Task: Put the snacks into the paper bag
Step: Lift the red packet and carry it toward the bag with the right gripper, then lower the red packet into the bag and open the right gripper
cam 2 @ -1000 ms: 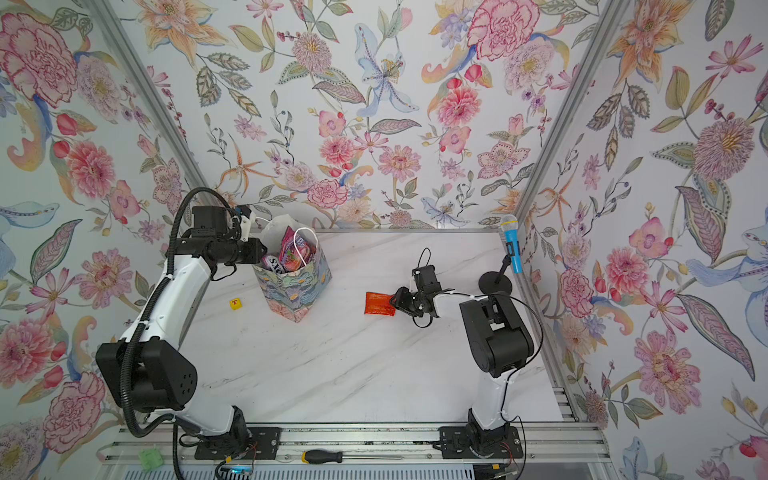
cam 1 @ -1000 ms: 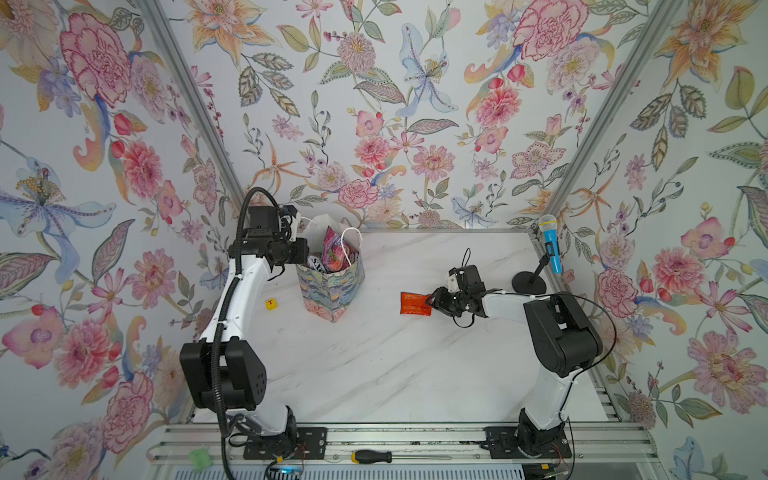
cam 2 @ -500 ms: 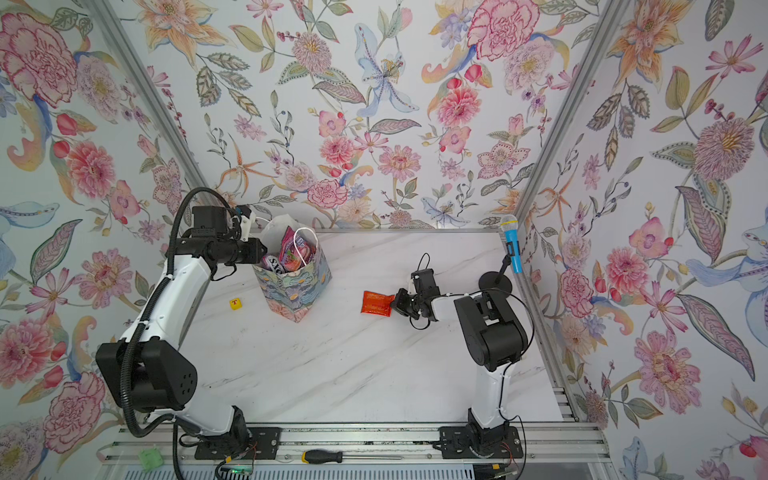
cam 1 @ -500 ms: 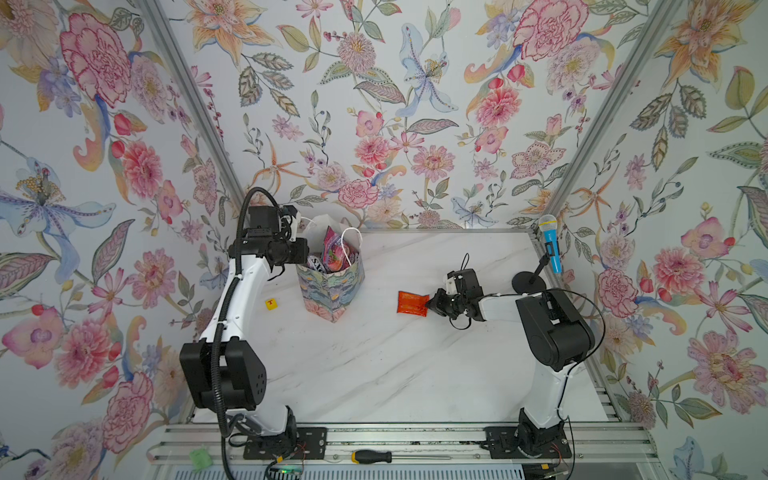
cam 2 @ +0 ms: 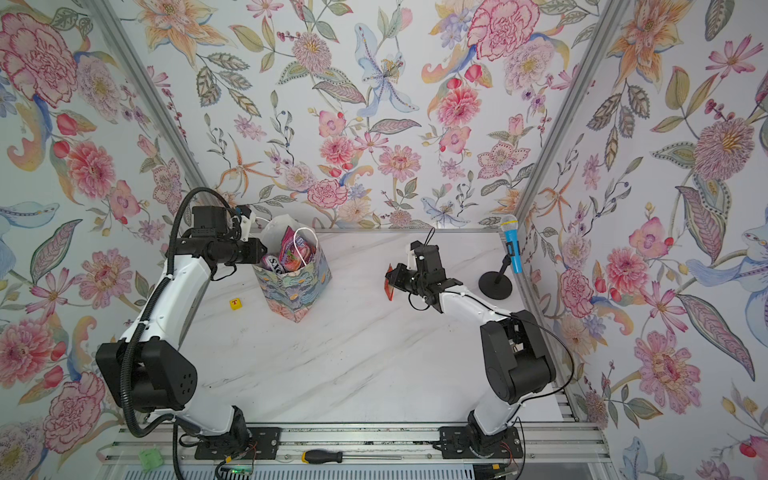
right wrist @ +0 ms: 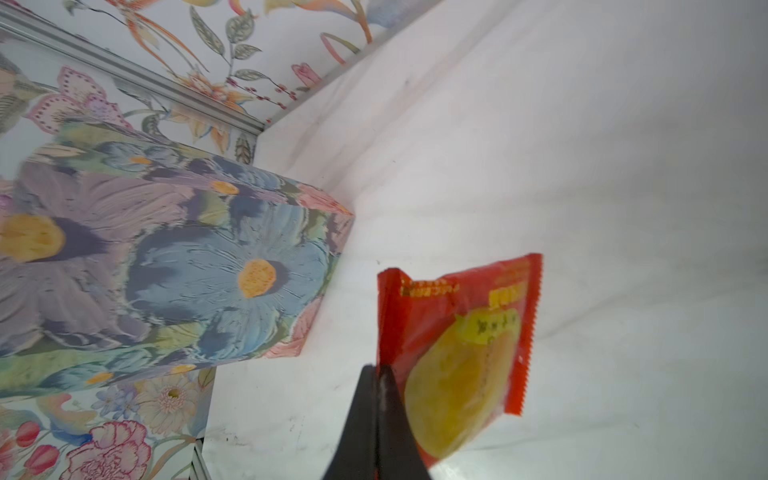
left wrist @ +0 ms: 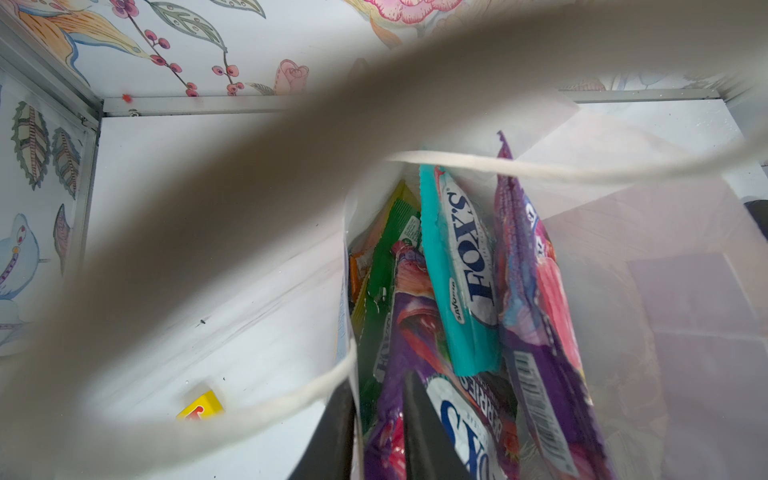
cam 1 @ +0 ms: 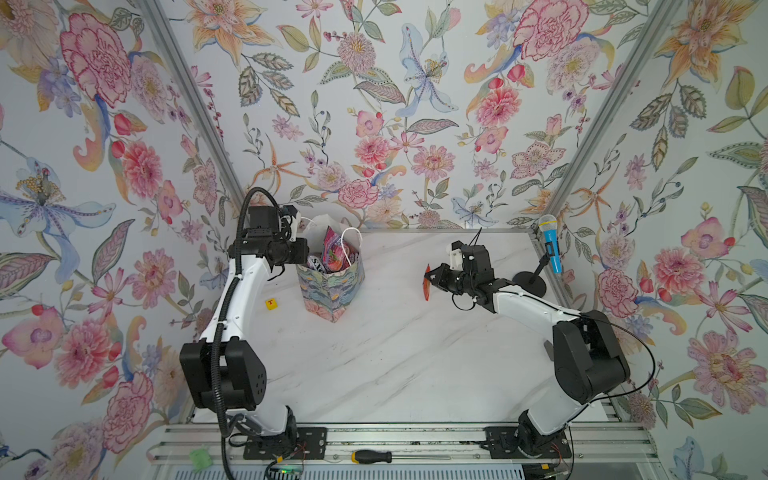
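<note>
Teal pouch point(left wrist: 457, 266) reads FOX'S (purple pouch point(left wrist: 465, 411) BERRIES); yellow cube point(cam 1: 271, 304) bears a T.

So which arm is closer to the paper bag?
Left. The left fingers are at the rim of the paper bag; the right fingers hold the red packet, apart from it.

open tabletop point(cam 1: 395, 332) beside paper bag point(cam 1: 332, 291); snacks point(cam 1: 334, 253) crowding it
</note>
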Robot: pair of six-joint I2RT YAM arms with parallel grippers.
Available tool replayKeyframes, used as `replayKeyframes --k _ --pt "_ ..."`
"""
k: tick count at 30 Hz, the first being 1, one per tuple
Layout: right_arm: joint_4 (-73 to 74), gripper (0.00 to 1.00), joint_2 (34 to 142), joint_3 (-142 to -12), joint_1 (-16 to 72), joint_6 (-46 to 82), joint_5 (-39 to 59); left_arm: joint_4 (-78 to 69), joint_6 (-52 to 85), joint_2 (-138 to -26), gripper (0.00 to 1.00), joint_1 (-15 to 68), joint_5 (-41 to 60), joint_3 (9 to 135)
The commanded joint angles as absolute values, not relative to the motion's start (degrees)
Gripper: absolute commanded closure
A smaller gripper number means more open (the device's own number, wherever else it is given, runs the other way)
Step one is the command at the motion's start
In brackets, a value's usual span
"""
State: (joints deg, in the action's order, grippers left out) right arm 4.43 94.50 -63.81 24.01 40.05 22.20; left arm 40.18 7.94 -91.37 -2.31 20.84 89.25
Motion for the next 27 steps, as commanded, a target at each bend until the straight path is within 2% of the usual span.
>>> replayKeyframes --k 1,10,27 --pt "-1.1 1.0 91.3 -69.7 25.9 35.9 19.0 40.9 7.6 -90.0 0.78 -3.0 21.6 88.5" --pt "-5.3 1.0 95.3 -91.7 30.7 30.5 16.9 40.7 7.7 -90.0 0.78 -3.0 22.0 88.4" --pt "-14.9 1.0 125.0 -142.6 39.6 28.1 20.3 40.5 7.6 -90.0 0.78 -3.0 22.5 88.4"
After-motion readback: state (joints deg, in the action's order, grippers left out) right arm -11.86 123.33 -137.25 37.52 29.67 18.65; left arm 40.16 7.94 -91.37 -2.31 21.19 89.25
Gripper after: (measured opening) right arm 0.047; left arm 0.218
